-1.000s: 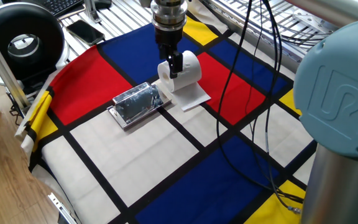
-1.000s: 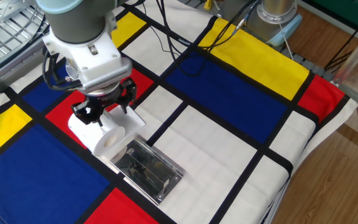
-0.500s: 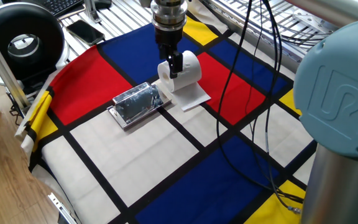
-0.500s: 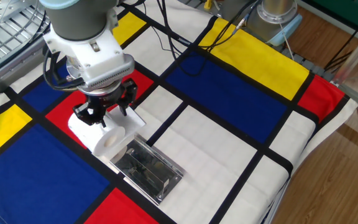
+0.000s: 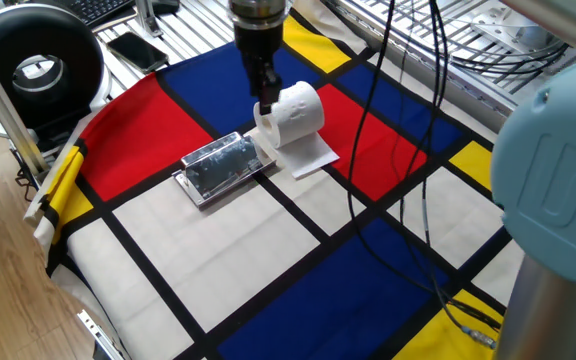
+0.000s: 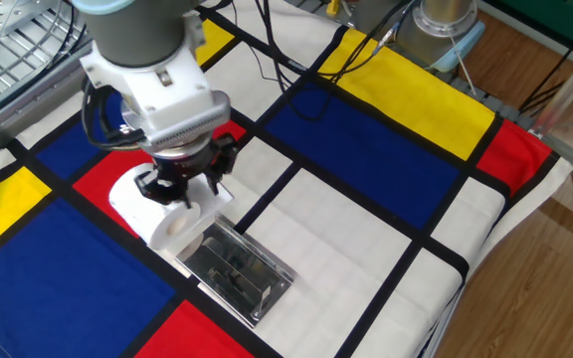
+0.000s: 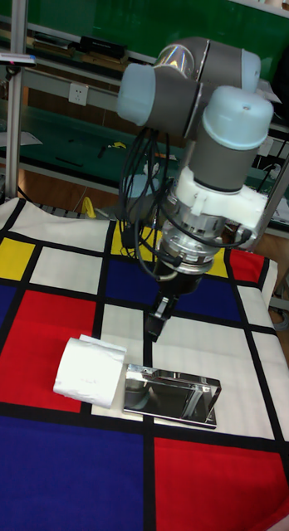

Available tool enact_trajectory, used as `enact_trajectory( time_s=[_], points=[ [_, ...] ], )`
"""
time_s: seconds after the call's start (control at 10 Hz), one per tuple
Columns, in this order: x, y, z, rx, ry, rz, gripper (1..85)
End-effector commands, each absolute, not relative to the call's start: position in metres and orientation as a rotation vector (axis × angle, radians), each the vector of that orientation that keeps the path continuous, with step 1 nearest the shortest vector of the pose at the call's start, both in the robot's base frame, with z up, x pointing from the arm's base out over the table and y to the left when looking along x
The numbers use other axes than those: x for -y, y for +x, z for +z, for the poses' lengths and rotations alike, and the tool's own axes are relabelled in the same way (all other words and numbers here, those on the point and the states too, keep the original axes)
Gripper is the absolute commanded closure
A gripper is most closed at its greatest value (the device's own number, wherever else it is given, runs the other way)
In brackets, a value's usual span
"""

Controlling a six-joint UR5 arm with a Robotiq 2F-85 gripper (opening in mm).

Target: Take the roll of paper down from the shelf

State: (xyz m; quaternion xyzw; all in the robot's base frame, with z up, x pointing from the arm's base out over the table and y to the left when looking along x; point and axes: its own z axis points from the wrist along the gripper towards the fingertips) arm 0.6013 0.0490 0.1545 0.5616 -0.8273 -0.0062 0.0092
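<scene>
The white roll of paper lies on its side on the checked cloth, off the shelf, with a loose sheet spread beneath it. It rests just past one short end of the shiny metal shelf, whose top is bare. My gripper hangs well above the cloth, higher than the roll, near the shelf's end. Its fingers are open with nothing between them.
Black cables trail over the cloth from the arm. A phone and a black round device lie beyond the cloth's far corner on the slatted frame. The table edge drops to a wooden floor.
The gripper has shifted sideways off the roll, toward the shelf end. The roll and shelf have not moved.
</scene>
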Motion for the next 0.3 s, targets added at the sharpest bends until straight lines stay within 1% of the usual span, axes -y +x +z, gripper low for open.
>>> enact_trajectory(
  time_s=[0.0,0.1,0.2],
  points=[
    [-0.0635,0.6093,0.1752,2.644,1.673,0.009,53.7],
    [-0.0672,0.6115,0.1809,2.671,1.650,-0.019,76.0],
    [-0.0662,0.6165,0.1820,2.678,1.646,0.000,84.7]
  ],
)
